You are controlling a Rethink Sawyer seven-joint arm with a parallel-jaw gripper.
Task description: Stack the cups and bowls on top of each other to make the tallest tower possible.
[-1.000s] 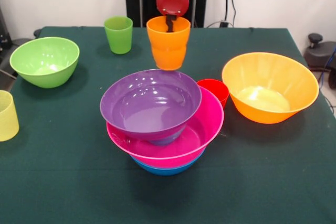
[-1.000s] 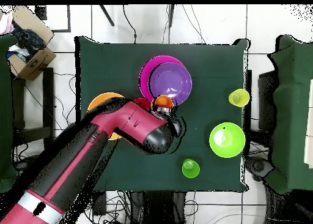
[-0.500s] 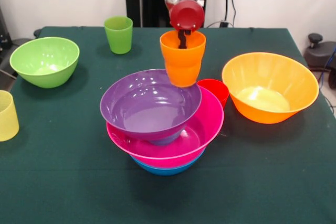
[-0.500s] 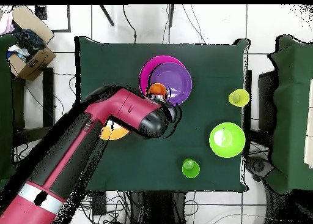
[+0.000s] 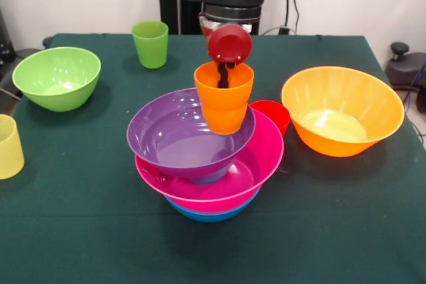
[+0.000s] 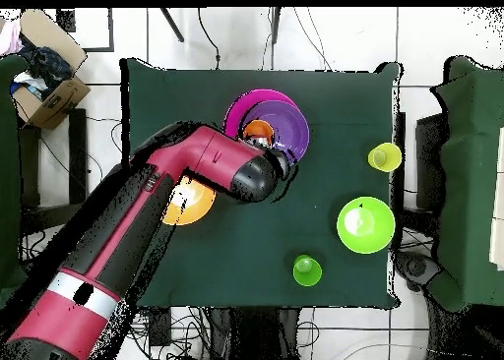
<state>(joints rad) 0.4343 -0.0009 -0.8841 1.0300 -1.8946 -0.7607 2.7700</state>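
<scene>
A: Bowls first: where do they sit?
B: Pink bowl [image 5: 256, 164] sits on a blue one [image 5: 210, 215] mid-table, purple bowl [image 5: 180, 141] tilted inside it; orange bowl [image 5: 343, 114] and lime bowl [image 5: 56, 78] stand apart on the table [image 5: 80, 231].
A: And the cups?
B: Orange cup [image 5: 224, 101] hangs over the purple bowl, the gripper [image 5: 223, 78] clamped on its rim; the red cup [image 5: 271, 112] stands behind the stack; green [image 5: 150, 44] and yellow [image 5: 9, 145] stand apart.

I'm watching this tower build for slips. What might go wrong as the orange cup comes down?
1. The hand holds the orange cup by its rim over the purple bowl's right side, not its middle; released there, it may slide or tip.
2. The purple bowl sits tilted and off-centre in the pink bowl, so a push could shift the tower.
3. The red cup stands close behind.
</scene>
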